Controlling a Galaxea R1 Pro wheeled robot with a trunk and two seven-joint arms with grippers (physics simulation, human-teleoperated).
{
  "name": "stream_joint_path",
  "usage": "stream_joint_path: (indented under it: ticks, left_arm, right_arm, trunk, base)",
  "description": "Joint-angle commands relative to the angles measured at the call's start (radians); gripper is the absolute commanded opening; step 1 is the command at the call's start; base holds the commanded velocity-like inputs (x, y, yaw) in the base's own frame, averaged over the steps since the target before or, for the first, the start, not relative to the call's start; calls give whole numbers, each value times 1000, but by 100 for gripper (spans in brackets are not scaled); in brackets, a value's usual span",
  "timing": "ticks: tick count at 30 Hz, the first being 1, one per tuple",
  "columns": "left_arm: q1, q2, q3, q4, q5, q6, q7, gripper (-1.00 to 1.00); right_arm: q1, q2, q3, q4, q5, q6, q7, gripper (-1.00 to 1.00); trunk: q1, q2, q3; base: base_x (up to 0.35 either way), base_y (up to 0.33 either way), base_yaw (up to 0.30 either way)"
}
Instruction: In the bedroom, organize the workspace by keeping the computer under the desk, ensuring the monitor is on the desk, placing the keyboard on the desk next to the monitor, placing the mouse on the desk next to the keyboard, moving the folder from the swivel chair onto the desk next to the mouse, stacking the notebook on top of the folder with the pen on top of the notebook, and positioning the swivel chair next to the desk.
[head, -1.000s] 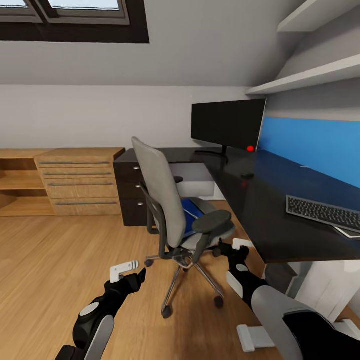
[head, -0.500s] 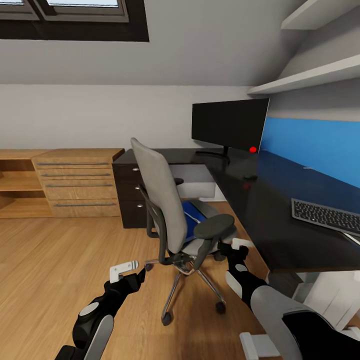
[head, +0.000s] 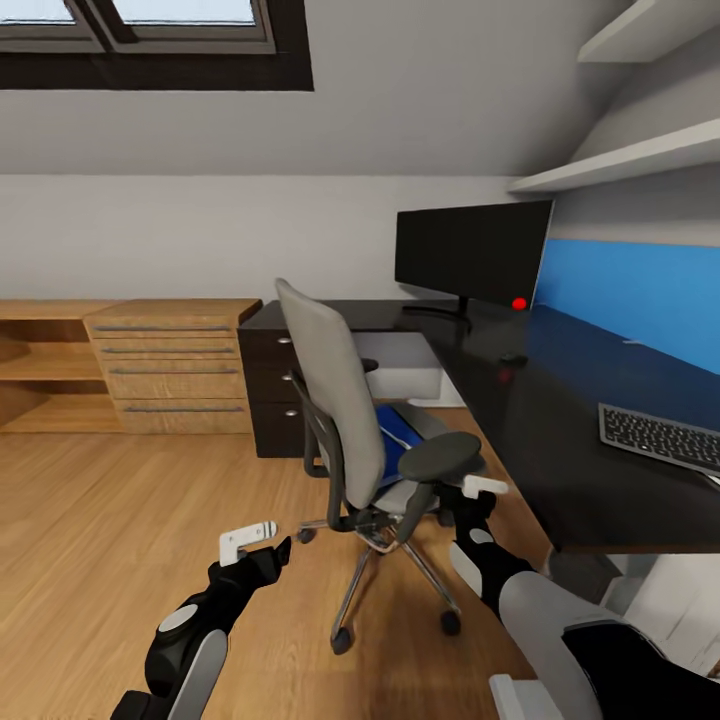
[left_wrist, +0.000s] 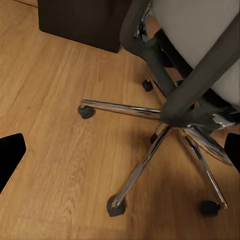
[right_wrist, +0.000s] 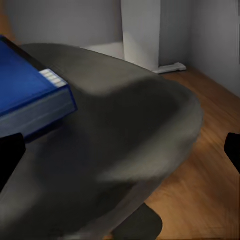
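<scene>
As the whole head view has slid a little since a second ago, the camera has turned; the furniture itself has not moved. The swivel chair (head: 370, 450) stands just beside the desk (head: 520, 430), its back toward the robot, with the blue folder (head: 400, 430) lying on the seat. On the glossy black desktop sit the monitor (head: 472, 252), a small dark mouse (head: 513, 358) and, nearer, the keyboard (head: 660, 436). The left gripper (head: 257, 541) hangs low above the wooden floor (head: 90, 520), and the right gripper (head: 478, 492) is close to the chair's armrest. This looks like an approach to fetch the folder. A wooden drawer chest (head: 170, 365) lines the far wall under a roof window.

From the left wrist, the chair's chrome base (left_wrist: 165, 135) and castors spread over the floorboards; the fingers sit wide apart, holding nothing.

From the right wrist, the folder (right_wrist: 30, 95) rests on the grey seat (right_wrist: 130, 135); those fingers are also wide and empty.
</scene>
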Motion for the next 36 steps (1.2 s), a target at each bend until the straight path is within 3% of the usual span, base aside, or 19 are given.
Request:
stream_joint_path:
  ticks: [1,9,17,36]
  left_arm:
    - [-1,1,-1,-1,11,3,9,100]
    - [-1,0,11,-1,12,4,9,100]
    - [-1,0,12,-1,12,4,9,100]
    - [-1,0,11,-1,12,4,9,100]
  right_arm:
    - [-1,1,18,0,-5,-2,-2,100]
    - [-1,4,18,0,-8,-2,-5,100]
    - [-1,23,18,0,-11,-2,-7,100]
    - [-1,24,18,0,-12,-2,-7,100]
  trunk:
    - [0,0,0]
    - [0,0,10]
    - [0,0,20]
    - [0,0,40]
  base:
    - [-48,168,170]
    - [-103,230,172]
    - [-7,14,187]
    - [0,0,211]
